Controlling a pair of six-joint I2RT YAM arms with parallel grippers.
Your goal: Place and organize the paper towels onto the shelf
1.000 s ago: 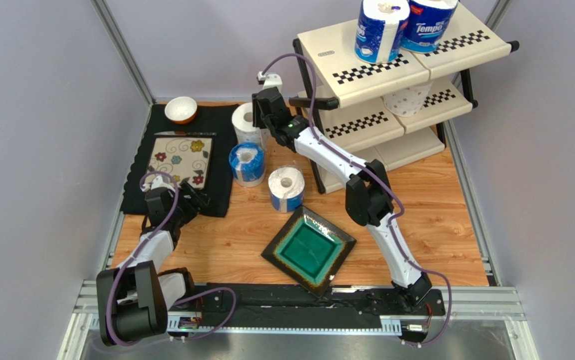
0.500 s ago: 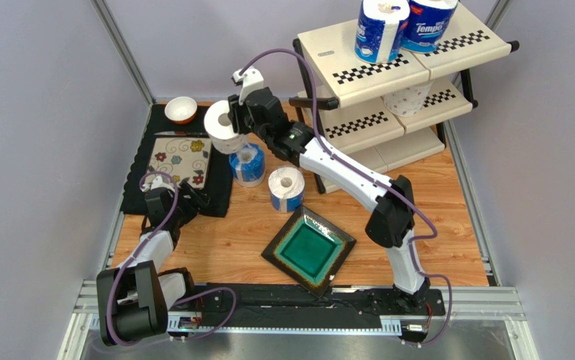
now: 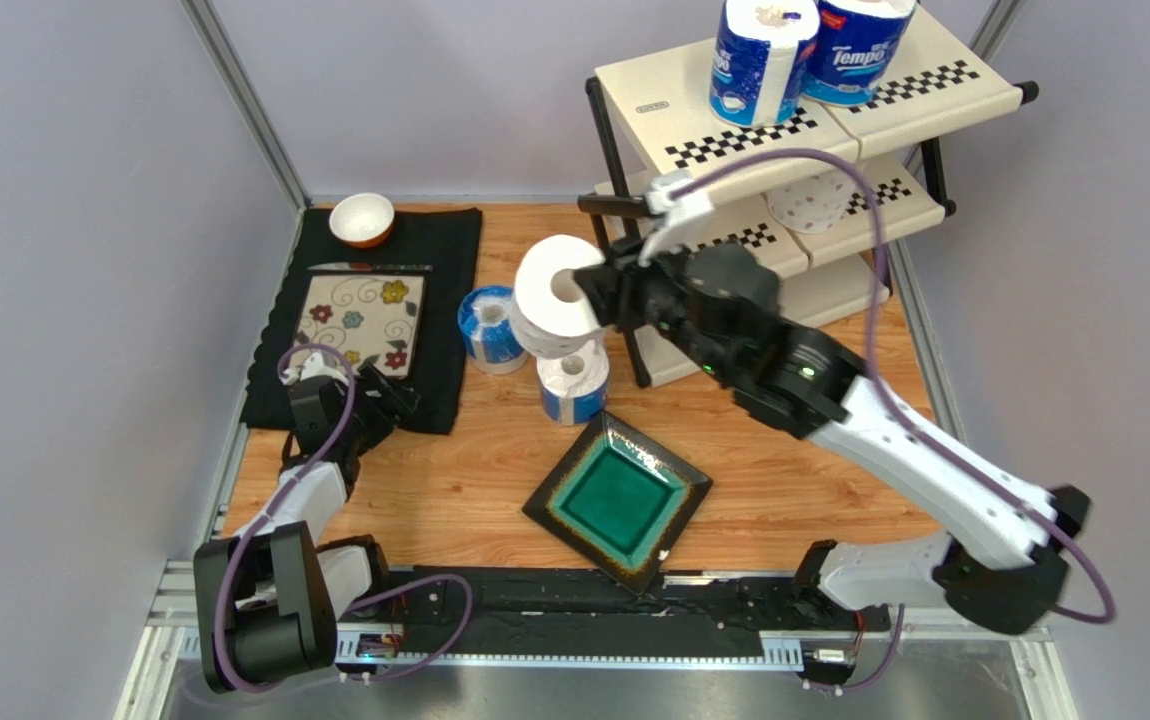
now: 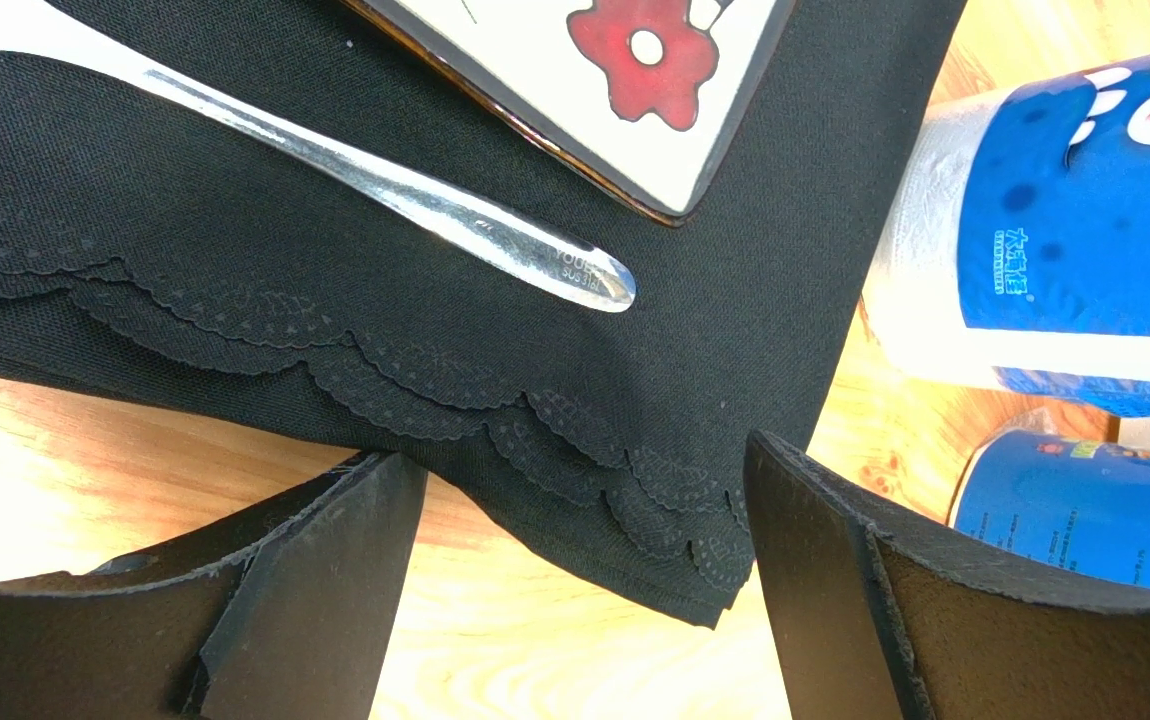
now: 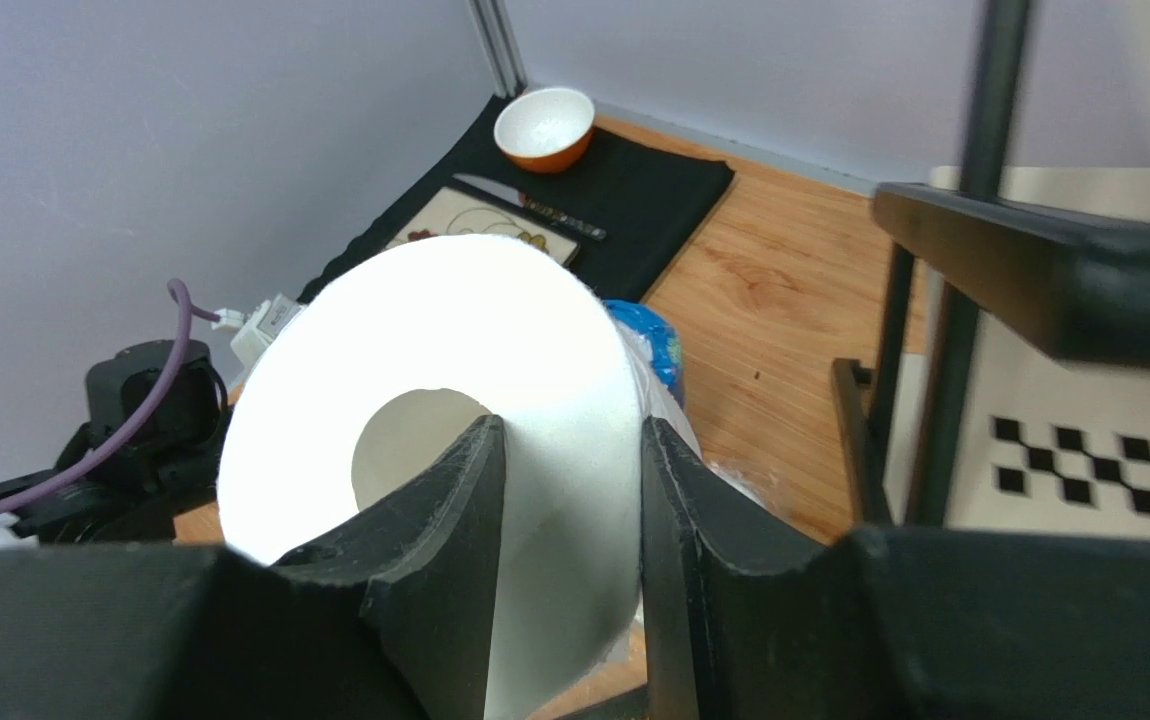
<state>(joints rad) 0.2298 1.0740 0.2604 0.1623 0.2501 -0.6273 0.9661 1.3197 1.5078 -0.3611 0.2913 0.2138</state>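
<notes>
My right gripper [image 3: 598,291] is shut on a plain white paper towel roll [image 3: 556,290], one finger inside its hollow core and one outside, and holds it in the air left of the shelf [image 3: 656,93]. In the right wrist view the gripper [image 5: 572,438] pinches the wall of that roll [image 5: 416,323]. Two Tempo-wrapped rolls [image 3: 762,60] [image 3: 858,45] stand on the top tier, and a plain roll [image 3: 814,197] sits on the middle tier. Two blue-wrapped rolls [image 3: 494,329] [image 3: 572,384] stand on the table. My left gripper [image 4: 581,510] is open over the placemat's corner.
A green square plate [image 3: 619,497] lies in front of the rolls. The black placemat [image 3: 439,248] carries a floral tile [image 3: 363,318], a knife [image 3: 371,267] and a small white bowl [image 3: 362,219]. A metal utensil handle [image 4: 431,195] lies on the placemat near my left gripper [image 3: 375,399].
My right arm has lifted the plain white roll from beside the placemat and swung it right, towards the shelf. The left arm has not moved.
</notes>
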